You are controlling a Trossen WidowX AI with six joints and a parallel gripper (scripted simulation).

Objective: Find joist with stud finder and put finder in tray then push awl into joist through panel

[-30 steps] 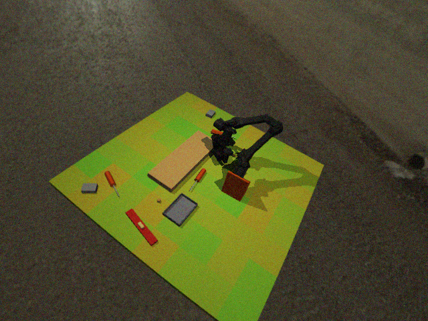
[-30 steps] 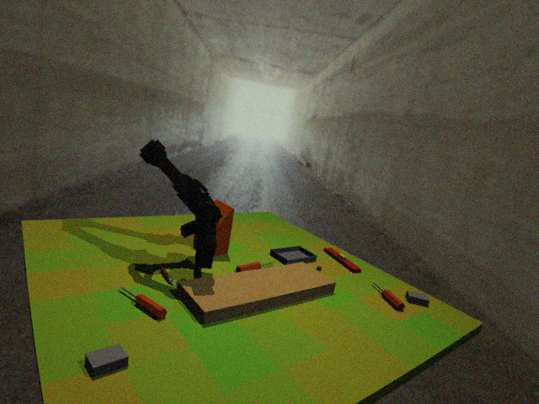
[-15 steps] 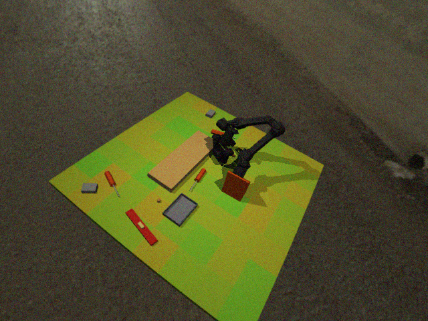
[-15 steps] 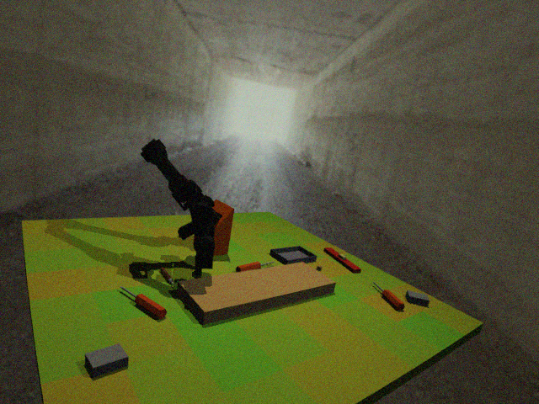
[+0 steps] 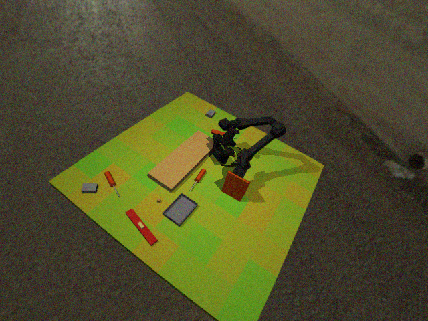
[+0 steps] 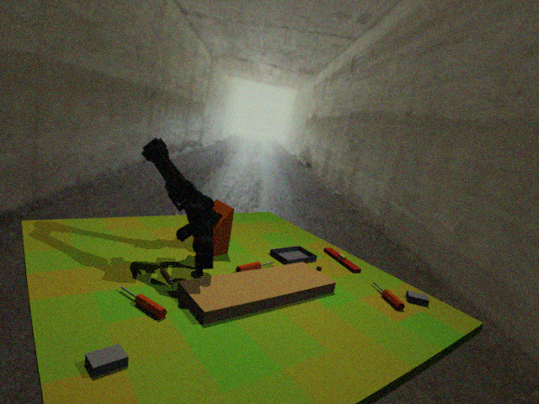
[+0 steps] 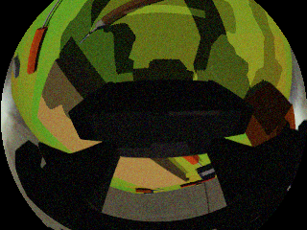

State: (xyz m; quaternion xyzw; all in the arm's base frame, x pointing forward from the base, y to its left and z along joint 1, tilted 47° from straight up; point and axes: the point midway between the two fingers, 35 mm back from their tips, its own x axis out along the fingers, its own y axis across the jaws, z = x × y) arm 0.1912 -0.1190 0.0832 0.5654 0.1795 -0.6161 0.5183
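My gripper [image 5: 221, 152] [image 6: 202, 268] is shut on the stud finder [image 7: 160, 117], a wide black body filling the middle of the wrist view. It is low at the arm-side edge of the floor panel, near one end; whether it touches the panel I cannot tell. The tan panel [image 5: 176, 159] [image 6: 261, 287] [image 7: 145, 169] lies flat, with the arm's shadow on that end. The awl [image 6: 166, 276] [image 7: 122, 13], with brown handle and thin metal tip, lies on the mat beside that end; the arm hides it in the top view. The grey tray [image 5: 180, 209] [image 6: 293, 254] holds nothing.
Orange screwdrivers [image 5: 110, 178] [image 6: 150, 306] [image 7: 36, 50] lie around the panel. A red level [image 5: 147, 234] [image 6: 350, 264] lies beyond the tray. Grey blocks [image 5: 89, 188] [image 6: 106, 360] lie toward the mat edges. An upright orange-red block [image 5: 235, 186] [image 6: 223, 230] stands near the arm's base.
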